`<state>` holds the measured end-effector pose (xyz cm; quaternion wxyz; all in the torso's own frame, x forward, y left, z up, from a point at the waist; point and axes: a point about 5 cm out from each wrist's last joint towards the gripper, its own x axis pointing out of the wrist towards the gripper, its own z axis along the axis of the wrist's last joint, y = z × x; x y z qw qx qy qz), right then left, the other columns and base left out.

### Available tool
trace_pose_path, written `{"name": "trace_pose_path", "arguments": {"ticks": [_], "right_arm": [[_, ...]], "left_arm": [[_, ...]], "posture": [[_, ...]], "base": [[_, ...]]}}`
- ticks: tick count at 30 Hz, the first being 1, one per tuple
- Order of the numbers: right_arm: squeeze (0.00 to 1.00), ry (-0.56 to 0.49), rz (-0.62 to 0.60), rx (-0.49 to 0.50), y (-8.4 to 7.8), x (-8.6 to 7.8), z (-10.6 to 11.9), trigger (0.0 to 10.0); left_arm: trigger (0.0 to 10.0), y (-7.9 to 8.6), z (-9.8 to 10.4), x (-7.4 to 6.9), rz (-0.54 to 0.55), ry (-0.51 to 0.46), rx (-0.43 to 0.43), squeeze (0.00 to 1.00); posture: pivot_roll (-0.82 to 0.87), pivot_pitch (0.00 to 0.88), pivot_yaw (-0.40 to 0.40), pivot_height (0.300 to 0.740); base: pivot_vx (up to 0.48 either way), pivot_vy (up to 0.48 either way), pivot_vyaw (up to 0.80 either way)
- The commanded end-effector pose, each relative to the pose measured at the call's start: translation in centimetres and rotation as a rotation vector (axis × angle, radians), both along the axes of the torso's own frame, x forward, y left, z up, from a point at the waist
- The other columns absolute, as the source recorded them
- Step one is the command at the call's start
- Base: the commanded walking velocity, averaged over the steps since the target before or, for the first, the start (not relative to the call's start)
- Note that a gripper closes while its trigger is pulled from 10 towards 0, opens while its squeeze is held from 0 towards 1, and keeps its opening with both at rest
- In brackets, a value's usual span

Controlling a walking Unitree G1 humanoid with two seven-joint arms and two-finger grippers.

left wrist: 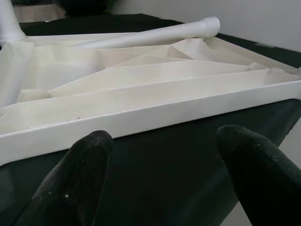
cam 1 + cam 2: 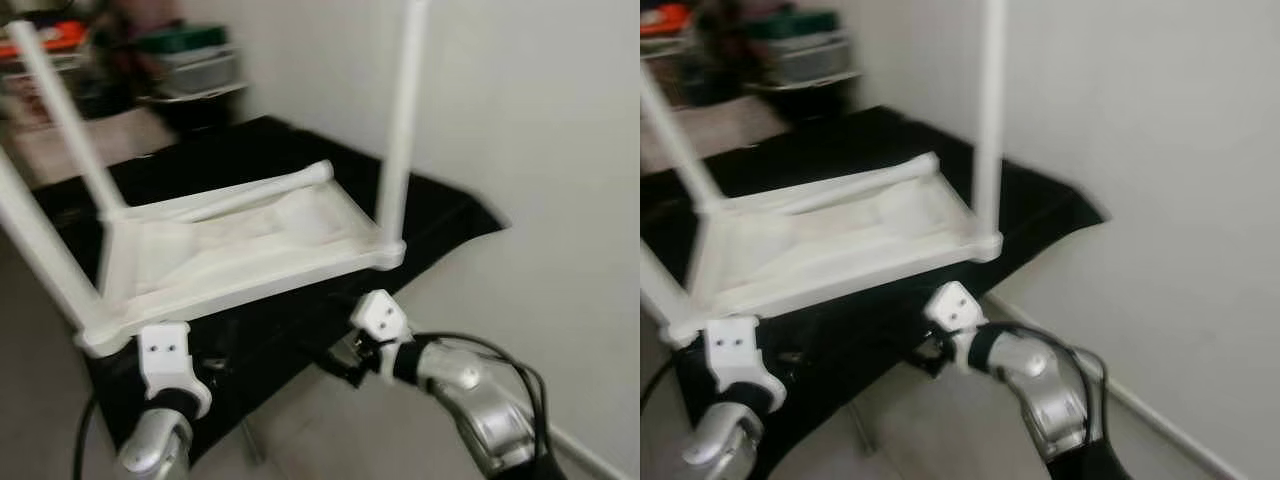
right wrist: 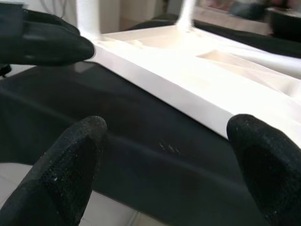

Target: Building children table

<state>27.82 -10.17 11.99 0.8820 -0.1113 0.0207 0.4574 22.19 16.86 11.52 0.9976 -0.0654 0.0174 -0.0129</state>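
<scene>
Tabletop (image 2: pixel 250 250) lay upside down on the black cloth (image 2: pixel 440 215), three legs fitted, the fourth leg (image 1: pixel 155 34) loose across its underside. Its near long rim ran crosswise just ahead of both grippers. Left gripper (image 1: pixel 164 155) and right gripper (image 3: pixel 169 155) both had fingers spread, holding nothing, neither touching the rim. I judged left the nearer to the loose leg.

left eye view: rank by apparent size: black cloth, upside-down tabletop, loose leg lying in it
1. black cloth
2. upside-down tabletop
3. loose leg

The frame is blurred, but the gaps are clear.
</scene>
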Motion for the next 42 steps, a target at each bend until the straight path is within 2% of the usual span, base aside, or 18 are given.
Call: {"name": "trace_pose_path", "arguments": {"ticks": [1,16,22,26,39,42], "right_arm": [[0.0,0.001,0.011,0.022,0.43,-0.06,0.07,10.0],[0.0,0.004,0.01,0.028,0.41,0.04,0.1,10.0],[0.0,0.012,0.006,0.059,0.41,0.08,0.21,10.0],[0.0,0.021,-0.005,0.084,0.32,0.16,0.31,10.0],[0.0,0.028,-0.008,0.088,0.29,0.21,0.31,10.0],[0.0,0.028,-0.007,0.087,0.28,0.21,0.31,10.0]], "left_arm": [[10.0,0.4,-0.29,-0.1,0.016,0.017,0.018,0.0],[10.0,0.37,-0.23,-0.04,0.018,0.012,0.011,0.0],[10.0,0.4,-0.18,-0.04,0.017,0.007,0.006,0.0],[10.0,0.36,-0.16,-0.04,0.011,0.008,0.018,0.0],[10.0,0.28,-0.18,-0.03,0.002,0.009,0.016,0.0],[10.0,0.39,-0.15,-0.04,0.016,0.003,-0.002,0.0]], "posture": [[-0.02,0.0,0.014,0.74],[-0.02,0.0,0.013,0.74],[-0.02,0.0,0.013,0.74],[-0.02,0.0,0.014,0.74],[-0.03,0.0,0.016,0.74],[-0.03,0.0,0.016,0.74]], "base": [[0.0,0.0,0.8],[0.0,0.0,0.8],[0.0,0.0,0.79],[0.0,0.0,0.0],[0.0,-0.465,0.0],[0.0,0.0,0.0]]}}
